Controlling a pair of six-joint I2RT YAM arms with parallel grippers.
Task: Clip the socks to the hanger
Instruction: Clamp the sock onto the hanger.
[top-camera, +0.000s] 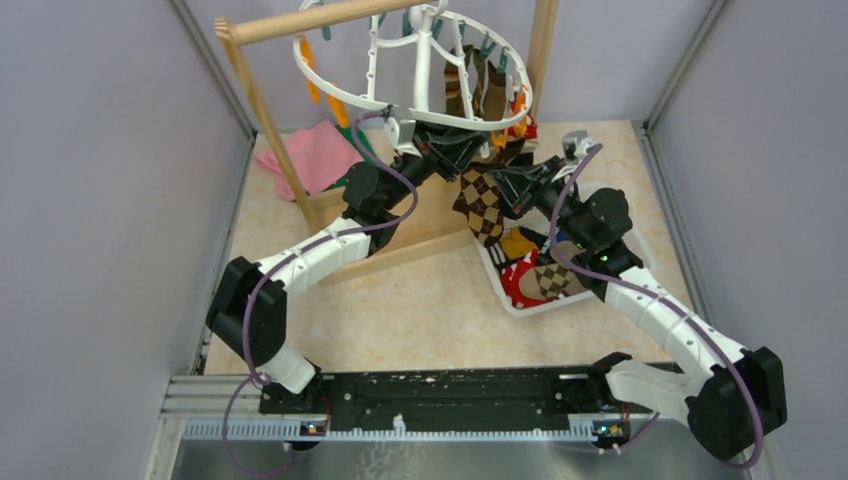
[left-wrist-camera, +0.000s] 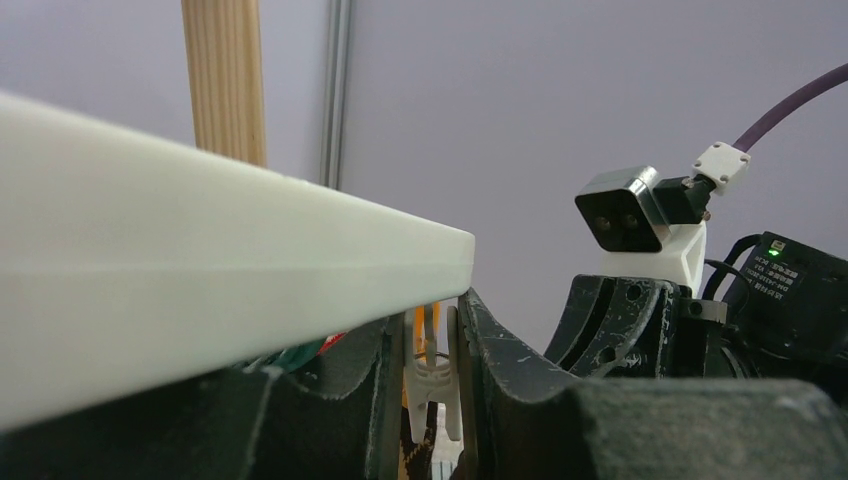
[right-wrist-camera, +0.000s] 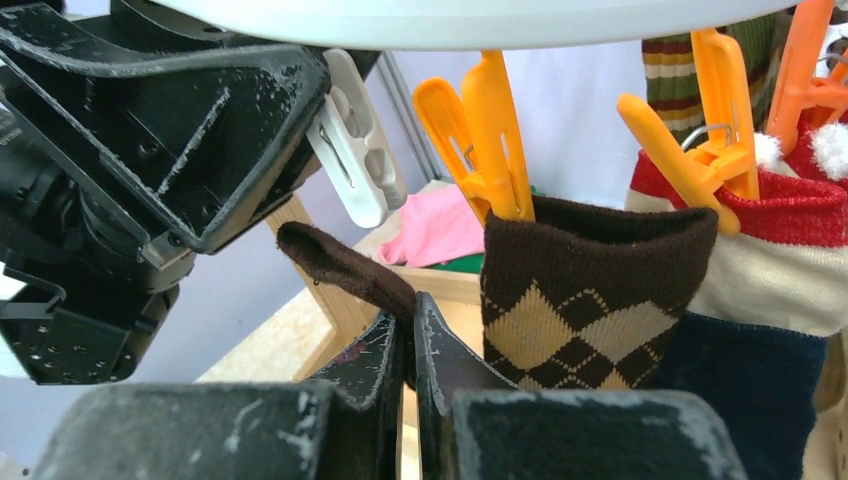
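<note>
Hanger (top-camera: 425, 75): one, white oval, hung on the wooden rack (top-camera: 262, 110) at the far end. Clips seen from the right wrist: three orange clips (right-wrist-camera: 495, 130) and one white clip (right-wrist-camera: 357, 145). Socks pegged there include an argyle sock (right-wrist-camera: 580, 300), a red-and-white sock (right-wrist-camera: 770, 240) and a striped sock. Left gripper (left-wrist-camera: 428, 340) is squeezed onto the white clip. Right gripper (right-wrist-camera: 410, 320) is nearly closed, pinching a brown cuff (right-wrist-camera: 335, 262) just beside the argyle sock. One basket (top-camera: 545, 307) holds further socks; their count is unclear. Table (top-camera: 430, 300) is beige and the walls (top-camera: 100, 150) are grey.
</note>
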